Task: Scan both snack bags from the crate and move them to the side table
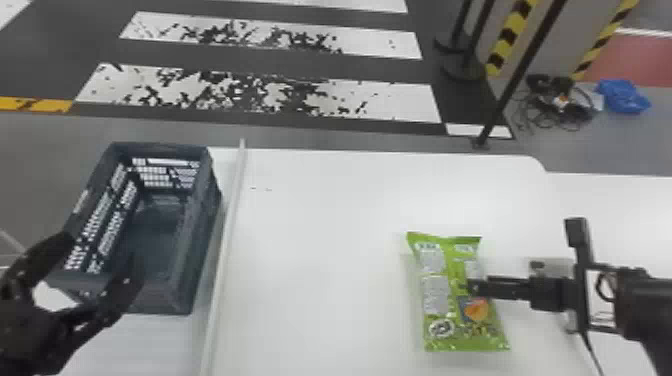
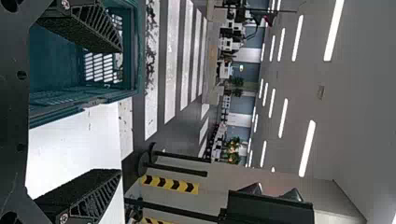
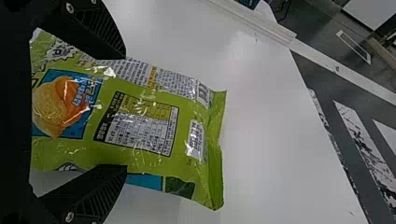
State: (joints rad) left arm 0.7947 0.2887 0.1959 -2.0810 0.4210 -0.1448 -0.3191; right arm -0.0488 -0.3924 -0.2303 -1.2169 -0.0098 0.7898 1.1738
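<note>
One glossy green plastic snack bag lies inward from the white desk's far edge, right hand spread at it, left hand angled open by one dark grey slatted plastic crate.

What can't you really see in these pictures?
- Green bag's underside, head view: the bag itself covers it.
- Part of the crate's near end, head view: behind the left hand.
- One end of the bag, right wrist view: behind the right hand.
- What the blue thing on the floor is, head view: too small.
</note>
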